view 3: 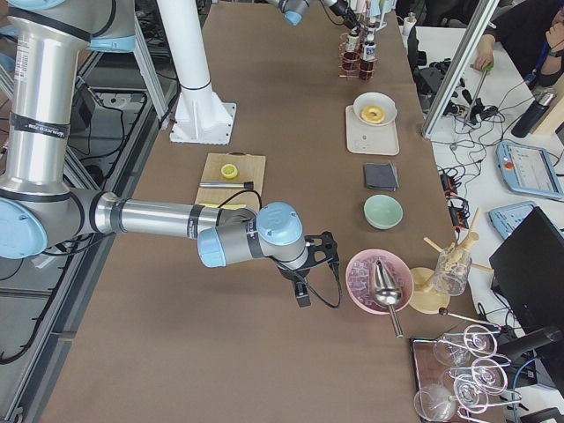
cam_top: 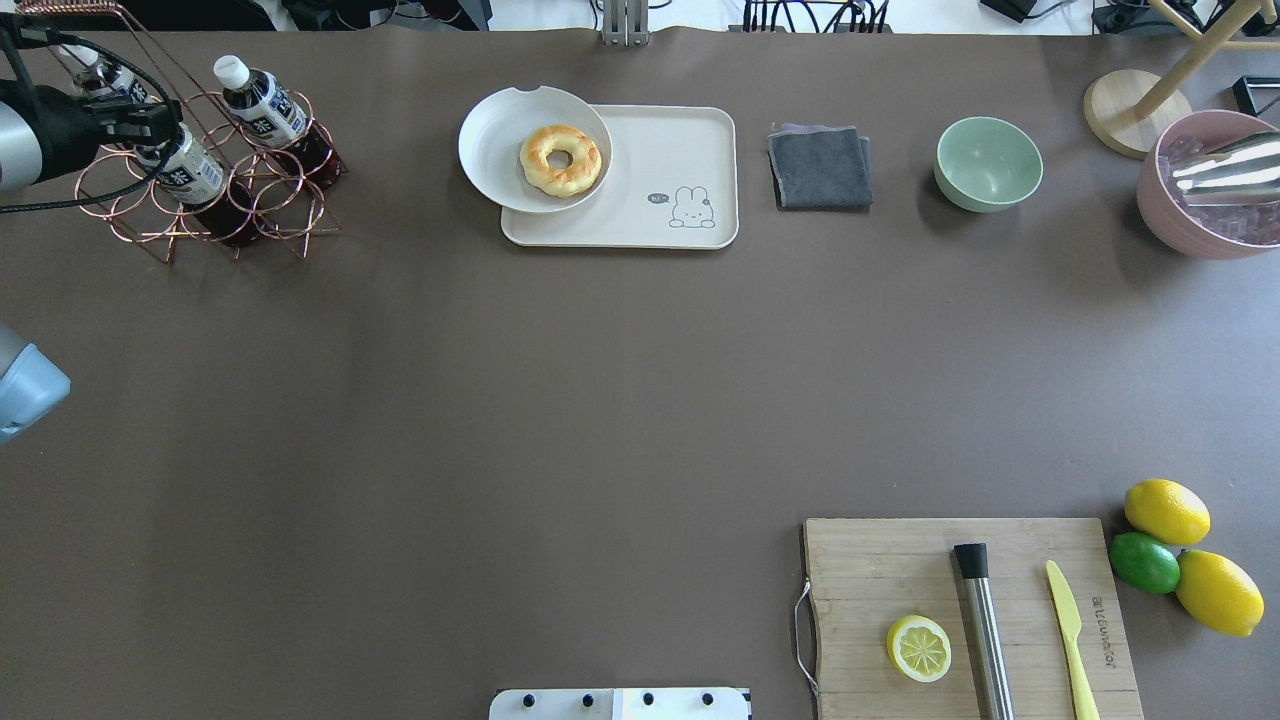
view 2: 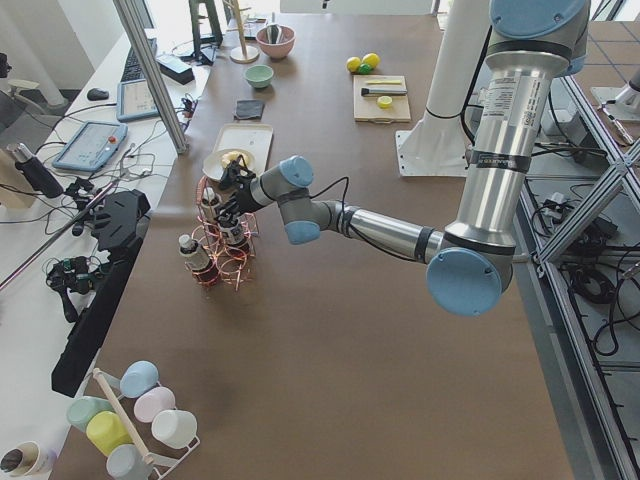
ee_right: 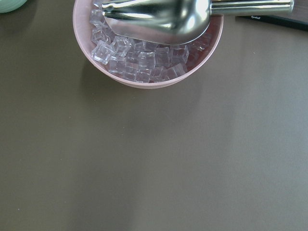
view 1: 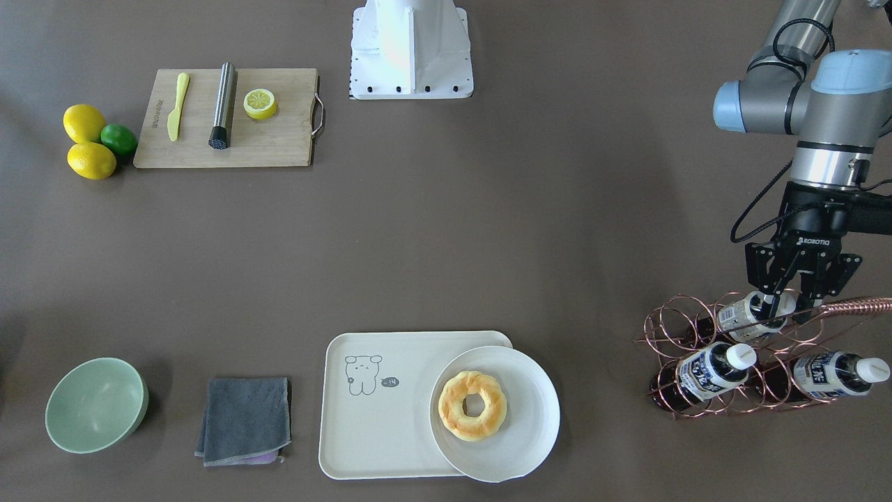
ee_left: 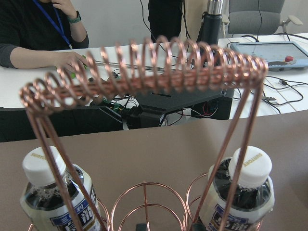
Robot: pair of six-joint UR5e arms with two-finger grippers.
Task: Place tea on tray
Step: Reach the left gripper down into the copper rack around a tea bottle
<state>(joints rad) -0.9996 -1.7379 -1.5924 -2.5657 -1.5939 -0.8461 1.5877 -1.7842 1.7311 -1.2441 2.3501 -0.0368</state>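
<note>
Three tea bottles lie in a copper wire rack (view 1: 669,335) at the table's far left end. My left gripper (view 1: 786,307) is down at the top tea bottle (view 1: 739,315). Its fingers stand apart on either side of the bottle's neck, and the cap shows between them. The same bottle shows in the overhead view (cam_top: 190,172) beside the left gripper (cam_top: 150,128). The cream tray (view 1: 369,432) with the bear drawing lies at the far edge, apart from the rack. My right gripper (view 3: 304,282) hangs beside a pink bowl of ice, and it is open.
A round white plate (view 1: 529,425) with a doughnut (view 1: 472,406) overlaps the tray's end nearest the rack. A grey cloth (view 1: 244,418) and a green bowl (view 1: 96,404) lie beyond the tray. The rack's coiled handle (ee_left: 144,67) arches over the two lower bottles. A metal scoop (ee_right: 154,17) rests in the ice bowl (ee_right: 144,82).
</note>
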